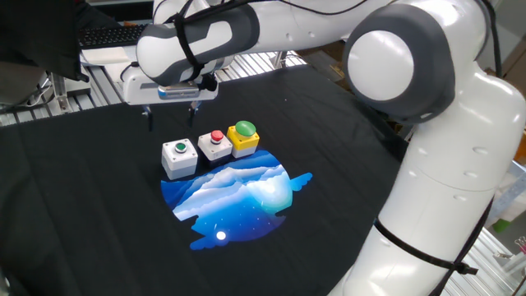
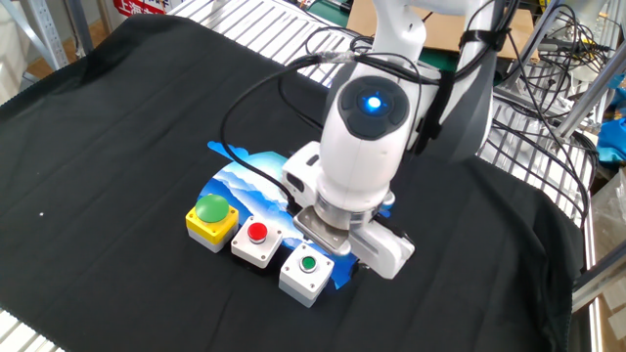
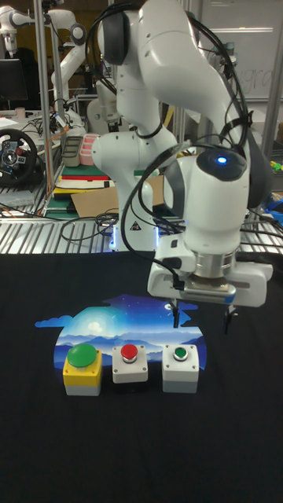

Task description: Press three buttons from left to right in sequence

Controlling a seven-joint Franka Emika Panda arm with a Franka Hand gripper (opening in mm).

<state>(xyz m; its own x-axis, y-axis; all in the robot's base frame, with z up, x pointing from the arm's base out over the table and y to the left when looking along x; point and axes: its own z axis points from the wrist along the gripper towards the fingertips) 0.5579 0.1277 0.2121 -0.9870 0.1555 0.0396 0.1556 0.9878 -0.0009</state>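
Three buttons stand in a row on the black cloth. A grey box with a small green button [image 1: 179, 156] [image 3: 181, 363] [image 2: 307, 271] is at one end. A grey box with a red button [image 1: 216, 143] [image 3: 128, 361] [image 2: 257, 240] is in the middle. A yellow box with a large green dome [image 1: 243, 136] [image 3: 82, 365] [image 2: 212, 219] is at the other end. My gripper [image 1: 172, 117] [image 3: 202, 318] hangs open, fingers pointing down with a wide gap and nothing between them. It is in the air above and slightly behind the small-green-button box, not touching it.
A blue and white picture patch [image 1: 234, 193] lies on the cloth beside the boxes. Slatted metal framing [image 2: 254, 29] and loose cables [image 2: 528, 59] border the table. The robot's big white arm [image 1: 427, 156] rises at one side.
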